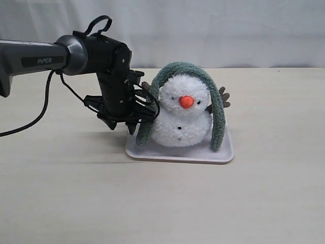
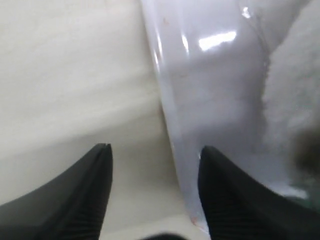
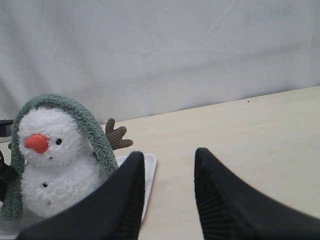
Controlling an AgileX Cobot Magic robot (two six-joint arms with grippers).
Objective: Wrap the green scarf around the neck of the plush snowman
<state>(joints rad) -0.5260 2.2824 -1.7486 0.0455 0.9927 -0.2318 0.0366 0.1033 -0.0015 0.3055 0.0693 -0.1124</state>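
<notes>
Green scarf [image 1: 219, 122] hangs one end just beside the left gripper [image 2: 155, 148], open and empty, at nine o'clock of the plush snowman [image 1: 180, 129]. The right gripper [image 3: 168, 155], open too, stands off toward three. The strip arches over the upright head, which faces us, with both ends down at the tray [image 1: 226, 155]. It is draped, not wrapped: next it needs pulling down to the snowman's neck [image 1: 179, 113] and crossing.

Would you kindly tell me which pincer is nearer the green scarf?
Left. The left pincer is beside the green scarf, at the tray edge; the right pincer is well back, apart from it.
</notes>
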